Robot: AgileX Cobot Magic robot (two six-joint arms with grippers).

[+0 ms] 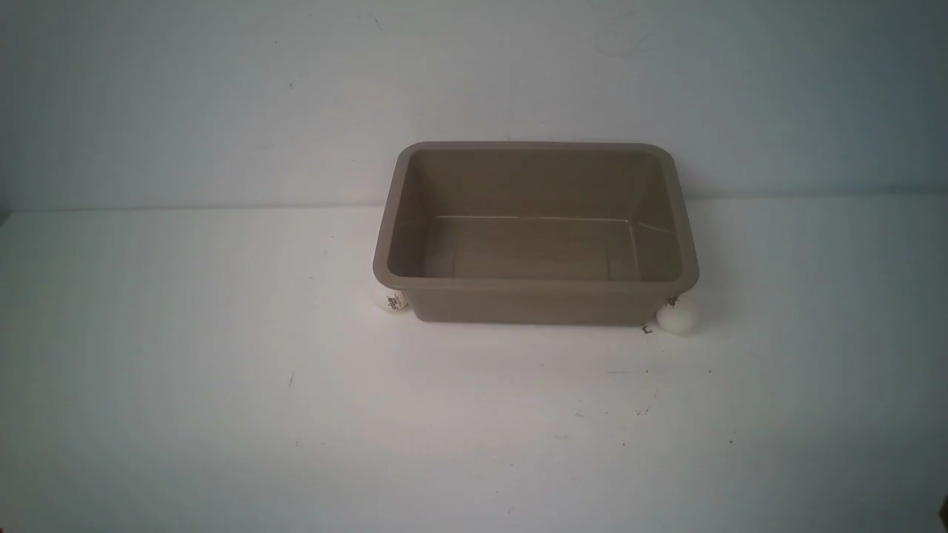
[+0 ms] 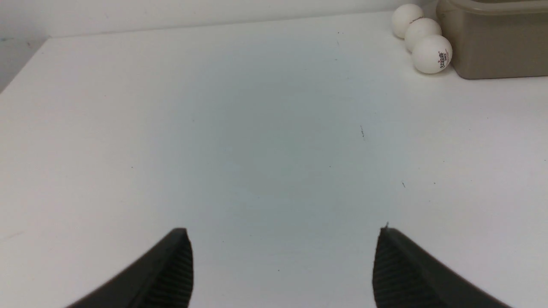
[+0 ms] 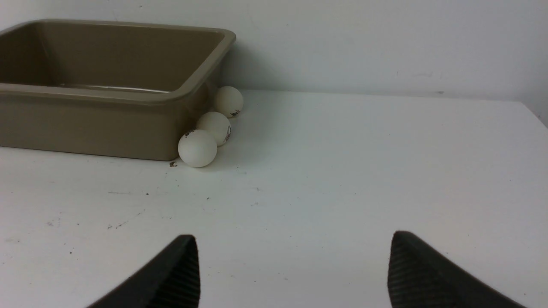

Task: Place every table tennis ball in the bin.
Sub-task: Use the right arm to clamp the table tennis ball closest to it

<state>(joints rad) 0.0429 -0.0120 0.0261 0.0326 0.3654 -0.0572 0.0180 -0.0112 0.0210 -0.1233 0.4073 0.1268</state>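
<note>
Front: taupe-brown rectangular plastic bin [image 1: 535, 303] empty, small white matte ball [image 1: 677, 316] at its near corner.
Left wrist: left gripper [image 2: 282, 261] jaws spread wide, nothing held; three balls [image 2: 431, 54] against bin's side.
Right wrist: right gripper [image 3: 295, 265] likewise (three more there).
Take the nearest ball first and pinch its middle gently.

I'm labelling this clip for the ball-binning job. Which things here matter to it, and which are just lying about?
Job:
bin
three balls left of it
three balls right of it
left pincer and right pincer, both open

Lying about:
table
dark scuff by the bin's corner
back wall
</note>
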